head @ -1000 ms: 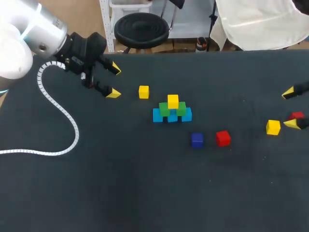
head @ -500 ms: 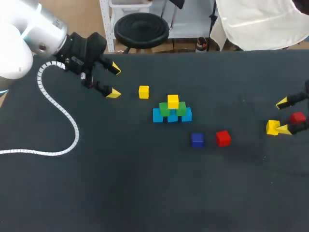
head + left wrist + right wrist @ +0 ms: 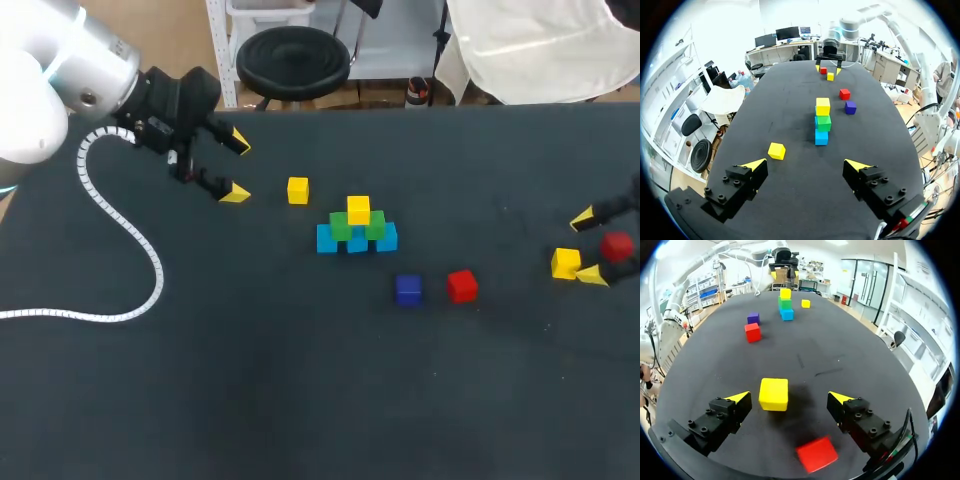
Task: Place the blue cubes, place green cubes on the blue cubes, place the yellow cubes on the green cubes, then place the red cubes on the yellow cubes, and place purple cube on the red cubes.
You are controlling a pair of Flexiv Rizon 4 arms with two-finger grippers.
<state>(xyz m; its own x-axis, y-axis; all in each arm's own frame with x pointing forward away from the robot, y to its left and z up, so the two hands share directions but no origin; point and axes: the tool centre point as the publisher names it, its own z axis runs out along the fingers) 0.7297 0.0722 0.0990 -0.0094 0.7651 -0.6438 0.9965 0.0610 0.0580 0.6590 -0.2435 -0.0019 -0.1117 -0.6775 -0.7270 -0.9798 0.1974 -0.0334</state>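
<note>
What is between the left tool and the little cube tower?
One loose yellow cube lies on the table between the left tool and the tower. The head view shows it best.

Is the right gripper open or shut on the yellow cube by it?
Open: the right gripper has its tips wide apart, neither touching the yellow cube.

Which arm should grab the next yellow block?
Probably the right. The open right gripper has a yellow cube just ahead, lined up between its fingers. The left gripper is open too, but its loose yellow cube sits off to one side.
</note>
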